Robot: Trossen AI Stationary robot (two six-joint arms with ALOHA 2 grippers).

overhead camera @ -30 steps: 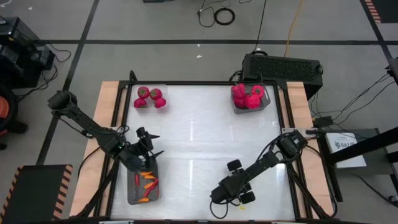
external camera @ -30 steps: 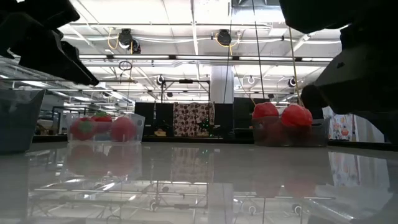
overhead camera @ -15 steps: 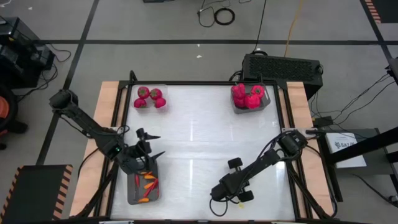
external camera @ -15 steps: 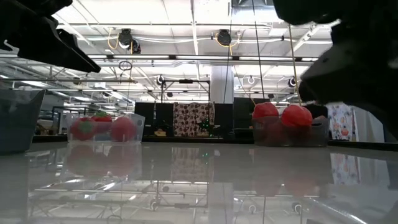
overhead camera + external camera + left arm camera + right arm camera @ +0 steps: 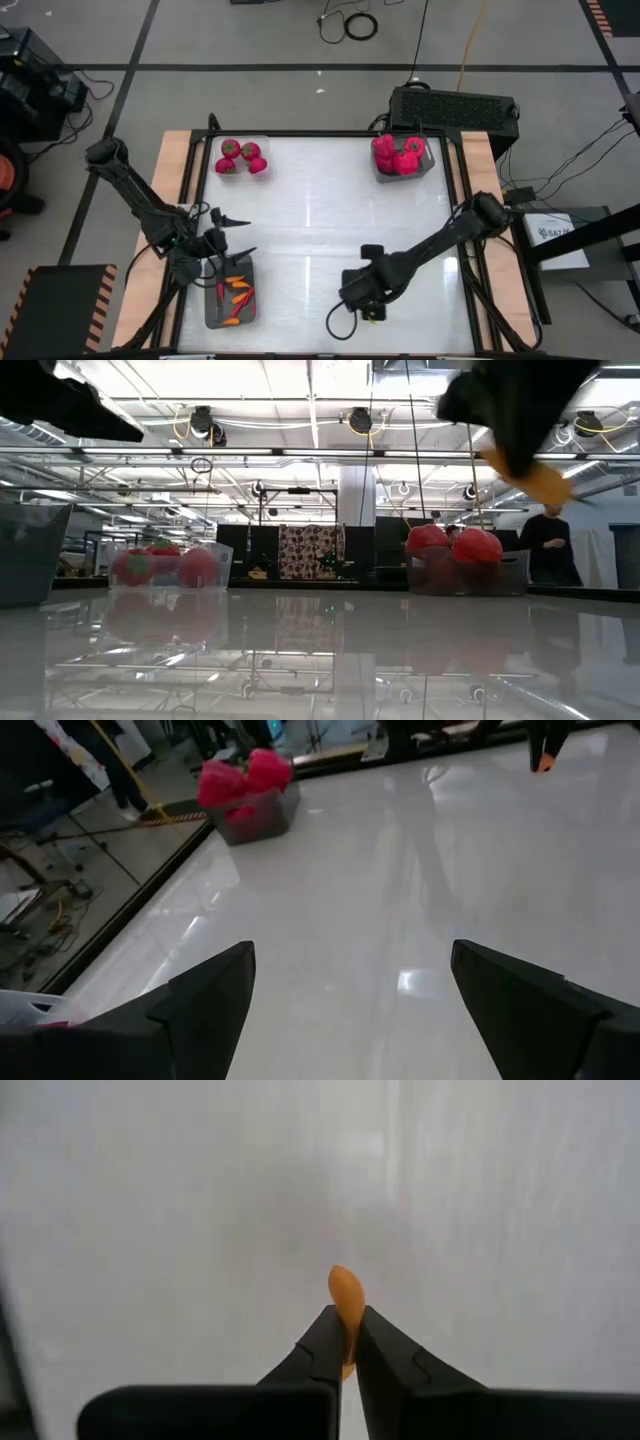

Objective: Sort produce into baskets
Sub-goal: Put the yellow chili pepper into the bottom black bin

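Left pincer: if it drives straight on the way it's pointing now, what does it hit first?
Probably nothing soon. The open left pincer faces bare table; the tub of red peppers sits off to one side at the far edge. Depth is unclear.

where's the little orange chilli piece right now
The slim orange chilli piece is pinched in the right claw, at the table's front middle in the high view, right of the grey tub of chillies.

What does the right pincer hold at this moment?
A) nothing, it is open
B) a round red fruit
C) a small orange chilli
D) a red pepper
C: in the right wrist view the right pincer is shut on a small orange chilli, its tip sticking out past the fingers.
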